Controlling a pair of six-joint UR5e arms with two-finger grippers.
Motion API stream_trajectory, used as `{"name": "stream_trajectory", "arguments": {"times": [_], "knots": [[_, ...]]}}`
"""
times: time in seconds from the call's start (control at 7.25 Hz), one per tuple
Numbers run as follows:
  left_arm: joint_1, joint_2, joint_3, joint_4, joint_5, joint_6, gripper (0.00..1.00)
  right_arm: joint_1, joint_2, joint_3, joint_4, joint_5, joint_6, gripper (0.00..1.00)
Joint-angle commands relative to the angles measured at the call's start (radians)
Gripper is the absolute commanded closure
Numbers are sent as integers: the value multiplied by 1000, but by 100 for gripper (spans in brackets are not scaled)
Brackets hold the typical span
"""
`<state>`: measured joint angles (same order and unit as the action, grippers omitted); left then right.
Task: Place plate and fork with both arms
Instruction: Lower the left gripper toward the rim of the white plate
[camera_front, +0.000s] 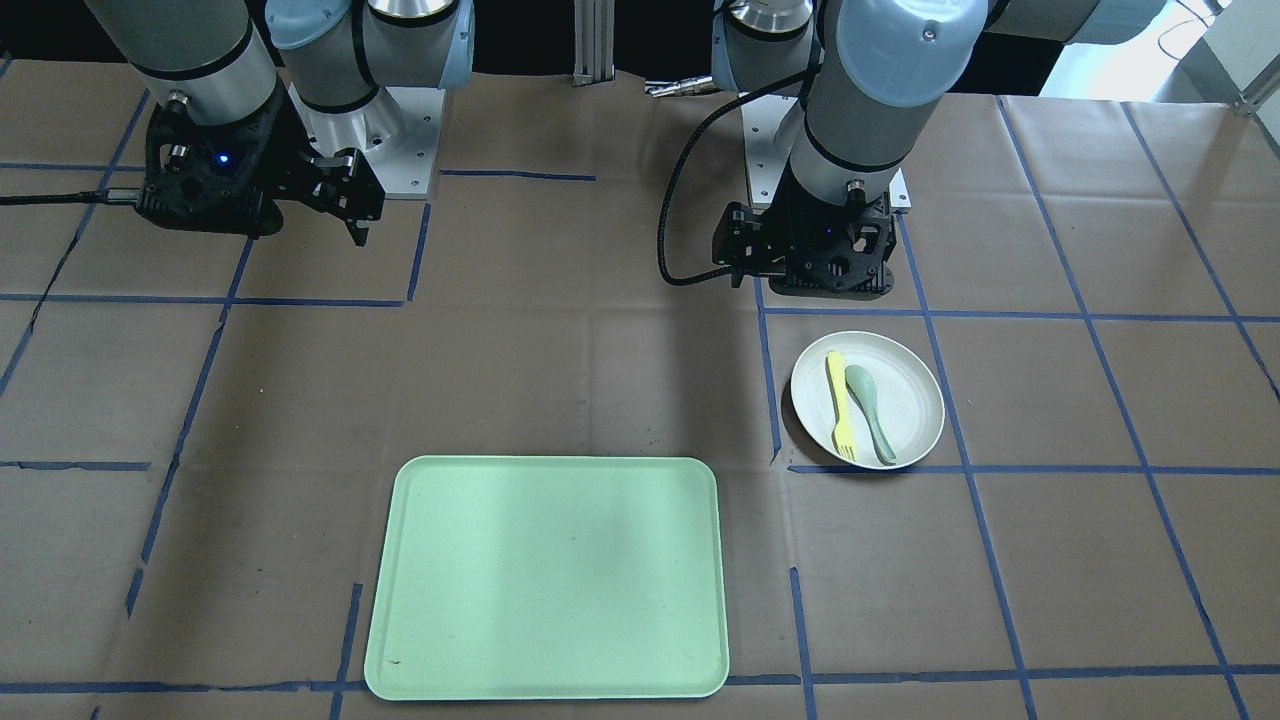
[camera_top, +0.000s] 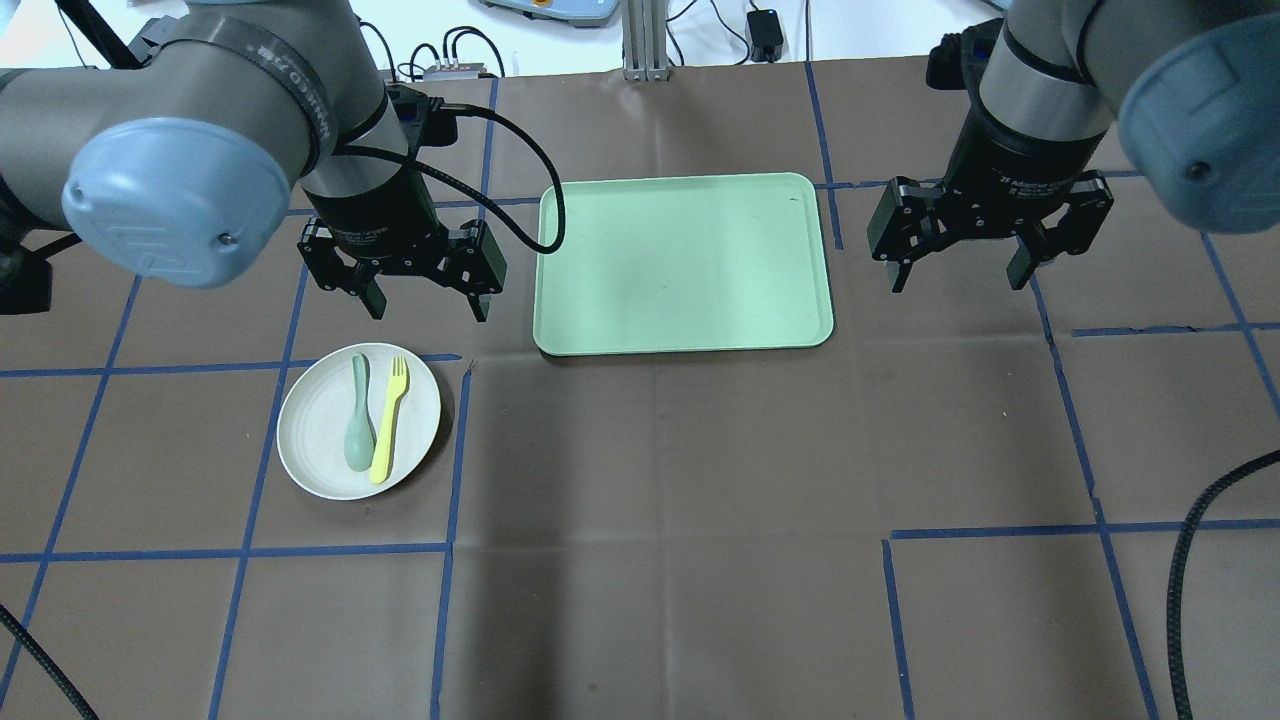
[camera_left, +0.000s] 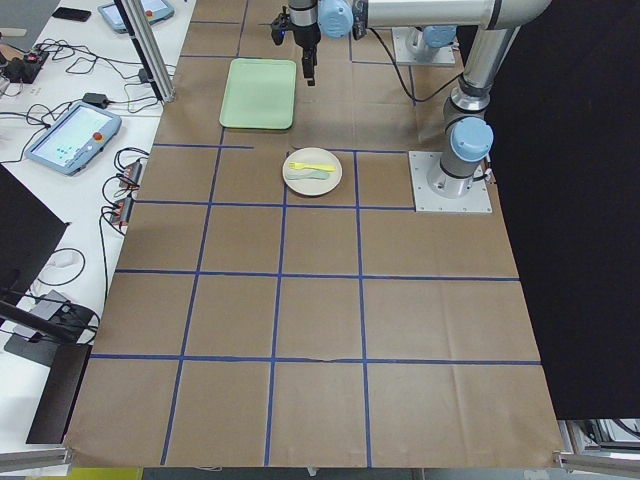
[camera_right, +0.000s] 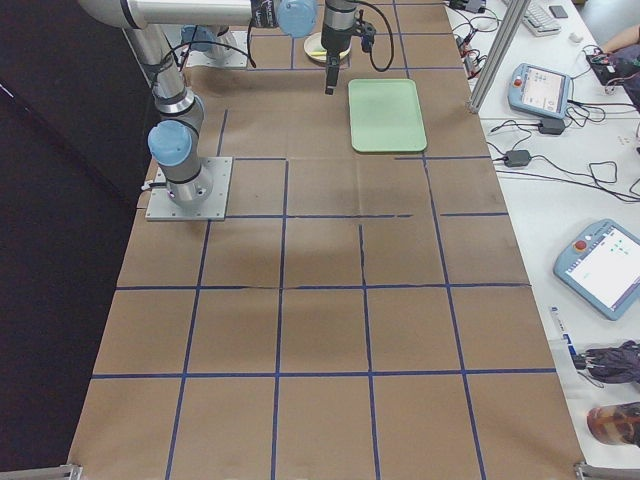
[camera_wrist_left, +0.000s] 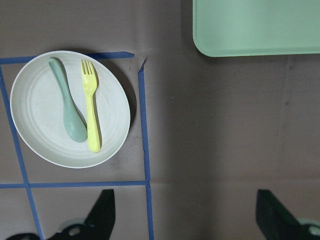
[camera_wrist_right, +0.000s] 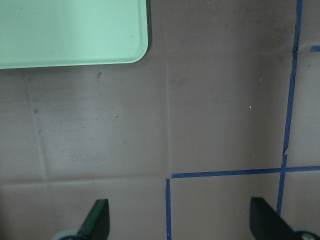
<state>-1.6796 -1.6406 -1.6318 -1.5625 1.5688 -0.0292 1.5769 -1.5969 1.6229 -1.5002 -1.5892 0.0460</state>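
The brown paper counter (camera_top: 660, 480) with its blue tape grid fills most of every view. The 2 grey arms come next, the left arm (camera_top: 200, 130) and the right arm (camera_top: 1100, 60), both hanging over the far half of it.

The pale green tray (camera_top: 685, 262) lies flat between the 2 hands, off to the right of the left hand (camera_top: 428, 308) and to the left of the right hand (camera_top: 957, 282). Neither one touches it. Both hands are up off the counter, pointing down with their fingers spread wide apart. The wrist views show just counter between the fingertips.

The plate (camera_top: 320, 440) sits on the counter below the left hand and a bit out to its left, well apart from the right hand. It's beside the tray, not on it.

The grey-green spoon (camera_top: 358, 430) and the fork (camera_top: 388, 420) both lie on the plate. The fork is on the side closer to the left hand, tines pointing away from the robot. The spoon's bowl is at the opposite end and presses against the fork's handle.
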Motion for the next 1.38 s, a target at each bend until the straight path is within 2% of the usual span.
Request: {"name": "stream_trajectory", "arguments": {"times": [0.0, 0.28, 0.55, 0.83, 0.97, 1.24], "knots": [[1, 2, 0, -4, -1, 5, 1, 0, 2, 0, -2, 0, 0, 0], [3, 4, 0, -2, -3, 6, 1, 2, 0, 0, 0, 0, 0, 0], [61, 7, -12, -7, -7, 43, 1, 0, 0, 0, 0, 0, 0, 0], [148, 30, -122, 18, 3, 107, 1, 0, 0, 0, 0, 0, 0, 0], [205, 30, -176, 88, 1, 153, 1, 2, 0, 0, -2, 0, 0, 0], [305, 7, -314, 349, 2, 398, 1, 2, 0, 0, 0, 0, 0, 0]]}}
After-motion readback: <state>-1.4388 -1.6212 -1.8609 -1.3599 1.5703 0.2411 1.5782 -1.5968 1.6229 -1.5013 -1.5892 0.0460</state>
